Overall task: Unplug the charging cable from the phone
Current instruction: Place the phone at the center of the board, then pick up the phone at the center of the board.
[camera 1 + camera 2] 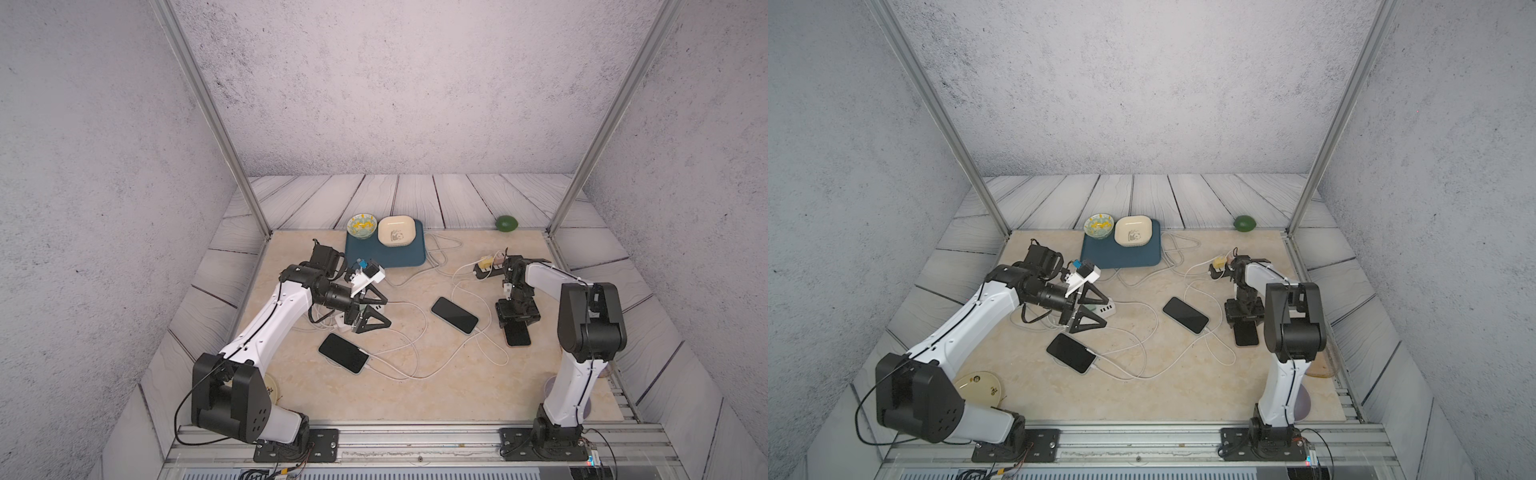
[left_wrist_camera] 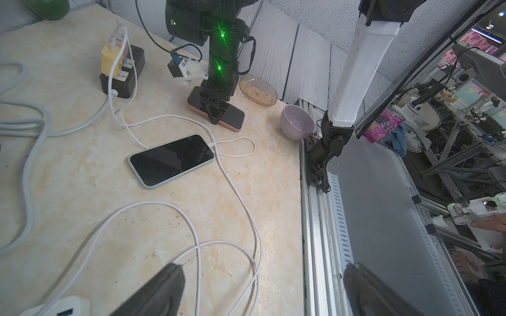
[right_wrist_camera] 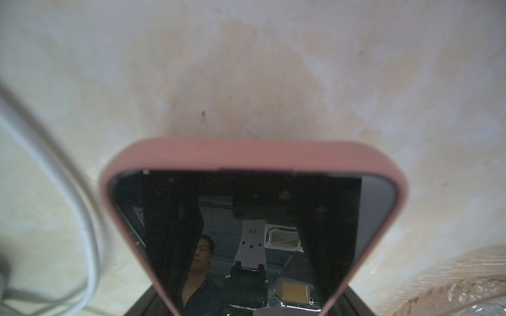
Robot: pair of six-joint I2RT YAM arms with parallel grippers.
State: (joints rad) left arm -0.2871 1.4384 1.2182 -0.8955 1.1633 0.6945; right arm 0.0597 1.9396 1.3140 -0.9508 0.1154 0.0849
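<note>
My left gripper (image 1: 388, 311) hangs over the white power strip (image 1: 1106, 310), pointing right, jaws wide, empty. Just in front of the strip lies the phone (image 1: 343, 353), axis diagonal, charging cable (image 1: 371, 354) in its right end, nearer this arm. Well right of the strip, my right gripper (image 2: 216, 119) points down, clamping the pink-cased phone (image 3: 252, 153).

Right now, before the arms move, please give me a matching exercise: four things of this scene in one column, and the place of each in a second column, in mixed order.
Things:
1. pink-cased phone with a black screen
2. yellow charger block
3. cream square dish with a panda drawing
4. round green fruit

Places:
A. on the dark blue mat
B. at the far edge, near the right frame post
C. between the right arm's jaws
D. plugged into the black power strip

Pairs: 1-C, 2-D, 3-A, 4-B
</note>
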